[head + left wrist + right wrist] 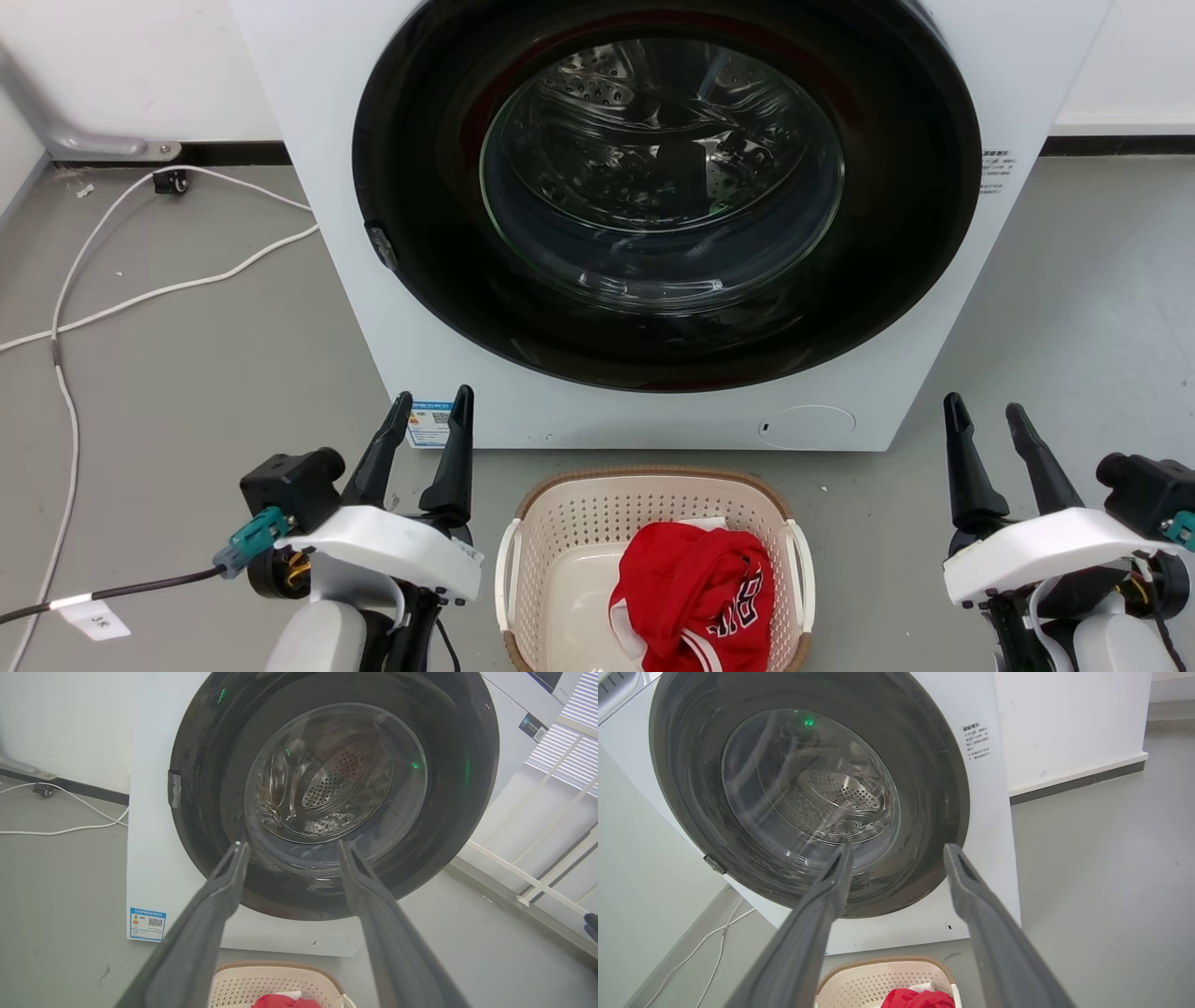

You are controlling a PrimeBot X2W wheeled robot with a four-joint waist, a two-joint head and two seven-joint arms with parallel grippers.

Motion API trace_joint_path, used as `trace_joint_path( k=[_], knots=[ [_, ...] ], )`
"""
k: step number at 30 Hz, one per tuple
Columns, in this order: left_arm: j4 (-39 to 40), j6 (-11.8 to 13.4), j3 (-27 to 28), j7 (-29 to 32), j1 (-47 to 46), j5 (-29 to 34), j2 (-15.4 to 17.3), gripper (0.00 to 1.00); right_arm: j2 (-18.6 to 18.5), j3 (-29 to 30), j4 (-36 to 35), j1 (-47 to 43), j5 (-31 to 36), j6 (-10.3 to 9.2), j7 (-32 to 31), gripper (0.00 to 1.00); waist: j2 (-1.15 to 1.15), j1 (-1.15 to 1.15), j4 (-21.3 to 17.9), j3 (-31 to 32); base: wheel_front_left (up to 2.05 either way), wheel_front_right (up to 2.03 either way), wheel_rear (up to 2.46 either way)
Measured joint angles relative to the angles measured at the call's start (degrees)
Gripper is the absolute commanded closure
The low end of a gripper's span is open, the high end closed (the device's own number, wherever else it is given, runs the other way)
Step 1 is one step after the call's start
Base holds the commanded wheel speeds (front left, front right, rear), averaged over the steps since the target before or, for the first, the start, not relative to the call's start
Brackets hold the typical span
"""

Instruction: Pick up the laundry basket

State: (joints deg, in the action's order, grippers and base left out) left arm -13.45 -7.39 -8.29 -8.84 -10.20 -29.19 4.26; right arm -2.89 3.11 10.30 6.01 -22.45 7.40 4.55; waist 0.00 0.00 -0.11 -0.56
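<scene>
Left claw [434, 397] low at the left, dark fingers spread and empty, hanging over the grey floor [187, 373] to the right of a white cable [140, 299] trailing from the floor's far left edge by the wall. Seen from the left wrist, same claw [293, 844] wide apart, tips against the dark door ring.

Next right, a blue-and-white sticker [429, 425] at the lower left corner of the white washing machine [327, 187]; round glass door [663, 168] shut, steel drum visible behind it.

Laundry basket [597, 513] on the floor just before the foot of the washing machine, about midway between the two claws and touching neither; cream perforated walls, brown rim, white handle on each side. Far rim also visible low in the left wrist view [261, 982] and the right wrist view [878, 980]. Red garment [686, 579] with white trim bunched in the basket's right half, bare bottom to its left.

Right claw [982, 404] low at the right over the floor, fingers likewise parted with nothing between them; from its own wrist [900, 848], tips apart before the lower door ring.
</scene>
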Motion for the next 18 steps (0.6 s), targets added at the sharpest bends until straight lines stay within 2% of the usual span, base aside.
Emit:
trace_joint_path(
  k=[18],
  knots=[
    [-2.53, 0.08, -0.75, -2.45, -1.08, 9.49, 0.02, 0.00, 0.00, -0.83, -1.20, -0.12, 7.81, 0.01, 0.21, 0.00, 0.00, 0.00, -0.11, 0.21, 0.00, 0.00, 0.00]
  ],
)
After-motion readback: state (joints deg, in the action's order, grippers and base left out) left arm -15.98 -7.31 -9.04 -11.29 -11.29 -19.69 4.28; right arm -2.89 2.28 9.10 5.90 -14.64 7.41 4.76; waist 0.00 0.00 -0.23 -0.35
